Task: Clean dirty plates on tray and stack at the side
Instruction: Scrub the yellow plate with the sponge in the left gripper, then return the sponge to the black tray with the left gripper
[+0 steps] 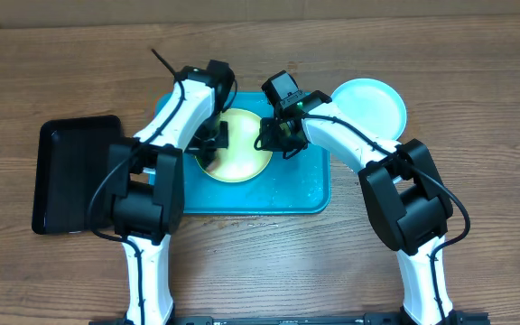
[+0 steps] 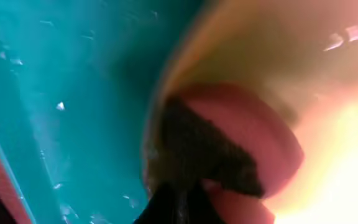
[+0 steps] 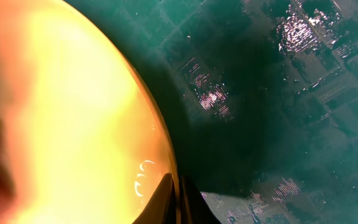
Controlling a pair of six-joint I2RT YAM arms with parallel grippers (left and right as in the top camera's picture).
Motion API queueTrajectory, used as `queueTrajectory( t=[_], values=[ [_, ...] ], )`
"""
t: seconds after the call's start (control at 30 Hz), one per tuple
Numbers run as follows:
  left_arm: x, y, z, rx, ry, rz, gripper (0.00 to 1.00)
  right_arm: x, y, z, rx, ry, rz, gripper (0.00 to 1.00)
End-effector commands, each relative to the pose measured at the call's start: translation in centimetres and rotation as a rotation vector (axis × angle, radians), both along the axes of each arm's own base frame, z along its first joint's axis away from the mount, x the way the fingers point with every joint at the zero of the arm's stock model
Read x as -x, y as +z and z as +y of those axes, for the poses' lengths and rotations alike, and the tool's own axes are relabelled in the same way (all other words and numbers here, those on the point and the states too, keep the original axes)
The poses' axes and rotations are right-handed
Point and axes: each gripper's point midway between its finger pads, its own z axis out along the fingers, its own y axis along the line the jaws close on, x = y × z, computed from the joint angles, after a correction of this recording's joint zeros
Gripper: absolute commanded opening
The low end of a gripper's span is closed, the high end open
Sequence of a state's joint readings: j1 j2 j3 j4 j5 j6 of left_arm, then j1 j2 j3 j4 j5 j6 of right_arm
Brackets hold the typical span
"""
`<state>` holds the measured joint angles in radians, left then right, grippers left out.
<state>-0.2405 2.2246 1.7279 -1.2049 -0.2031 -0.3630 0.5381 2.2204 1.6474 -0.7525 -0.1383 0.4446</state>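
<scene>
The yellow-green plate [image 1: 238, 152] lies on the teal-blue tray [image 1: 305, 190]. My left gripper [image 1: 213, 137] is over the plate's left side, shut on a pink and dark sponge [image 2: 247, 143] that is above the plate [image 2: 340, 137]; this view is blurred. My right gripper [image 1: 273, 137] is shut on the plate's right rim [image 3: 61, 112], with its fingers [image 3: 178, 199] either side of the edge. The pale cyan plate [image 1: 370, 106] lies on the table to the right of the tray. The white plate is not in view.
A smaller black tray [image 1: 72, 173] lies on the table left of the teal tray. The teal tray's floor [image 3: 278, 124] looks wet and shiny, and it also shows in the left wrist view [image 2: 73, 93]. Bare wooden table [image 1: 477, 181] surrounds everything.
</scene>
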Motion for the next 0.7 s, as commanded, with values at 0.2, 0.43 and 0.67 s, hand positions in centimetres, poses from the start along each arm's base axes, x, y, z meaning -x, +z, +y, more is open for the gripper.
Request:
queueTrajectory(
  t=[0.2,0.43,0.67],
  values=[
    [-3.6,8.8,5.9,-0.086,0.146,-0.284,0.04,0.8,-1.9,-2.9,0.112,-0.029,0.038,0.04],
    [-2.4,11.8,11.4,0.004,0.312,-0.323,0.04,0.7,-1.9,-2.8,0.109,-0.029,0.034,0.04],
    [1.1,9.7,18.4,0.015,0.515,-0.227,0.04,0.3,-1.8,-2.6,0.101,-0.03,0.021,0.04]
  ],
)
